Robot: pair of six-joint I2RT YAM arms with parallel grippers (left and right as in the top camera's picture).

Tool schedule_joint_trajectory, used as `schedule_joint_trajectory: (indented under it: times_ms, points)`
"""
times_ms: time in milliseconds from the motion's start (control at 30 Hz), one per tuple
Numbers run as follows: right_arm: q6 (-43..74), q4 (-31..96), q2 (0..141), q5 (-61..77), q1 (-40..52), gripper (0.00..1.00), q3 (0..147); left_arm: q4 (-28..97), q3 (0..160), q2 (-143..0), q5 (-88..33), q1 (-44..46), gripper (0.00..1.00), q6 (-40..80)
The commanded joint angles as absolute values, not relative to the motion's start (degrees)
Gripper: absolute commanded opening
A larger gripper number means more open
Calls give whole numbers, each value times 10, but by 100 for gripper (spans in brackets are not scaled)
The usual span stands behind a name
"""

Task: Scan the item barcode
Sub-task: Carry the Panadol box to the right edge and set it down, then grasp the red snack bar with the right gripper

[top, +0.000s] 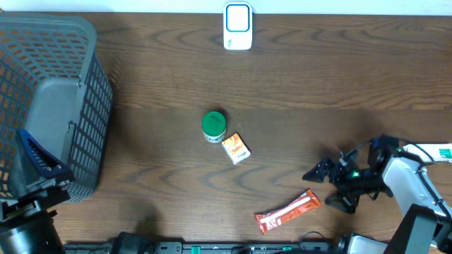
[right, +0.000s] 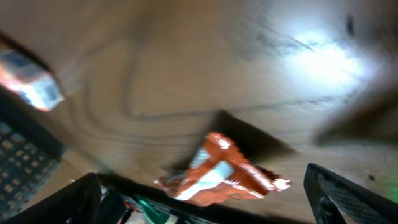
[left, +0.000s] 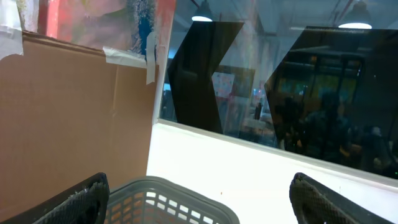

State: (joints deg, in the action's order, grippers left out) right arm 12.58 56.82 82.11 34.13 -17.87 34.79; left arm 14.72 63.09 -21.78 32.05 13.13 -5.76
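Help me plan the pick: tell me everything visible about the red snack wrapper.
The red snack wrapper is a long, flat, glossy packet, red-orange with a white panel along its middle and crimped ends. It lies flat on the wooden table, slanted, near the front edge. Its far end points toward the open right gripper, which is close by but seems not to touch it. No barcode shows, and the right wrist view of it is blurred.

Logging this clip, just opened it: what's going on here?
Nothing is held yet. The right gripper hangs open beside the red snack wrapper. The left gripper is open too, by the basket. A green-lidded jar and a small orange box lie mid-table; the white scanner sits at the far edge, untouched.
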Motion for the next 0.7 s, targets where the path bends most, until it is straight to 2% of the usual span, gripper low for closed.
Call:
schedule_joint_trajectory:
  times_ms: [0,267,300,367,433,467,567,633,667]
  points:
    - [148,541,820,324,-176,99,299,145,630,-208,325,128,91,-52]
    - [190,449,820,345,-176,99,207,145,630,-207,325,128,91,-52]
    - [196,445,820,345,-176,97,203,145,630,-207,325,128,91,-52]
    - [197,444,820,344,-176,82,199,145,630,-207,325,128,91,-52]
    - [197,445,820,344,-176,75,198,145,630,-207,325,128,91,-53]
    - [197,445,820,343,-176,68,198,145,630,-207,325,128,91,-52]
    - [197,443,820,344,-176,38,198,145,630,-207,325,128,91,-52]
    - [205,441,820,344,-176,4,198,145,630,-207,325,128,91,-52]
    - [209,441,820,344,-176,1,198,145,630,-207,325,128,91,-52]
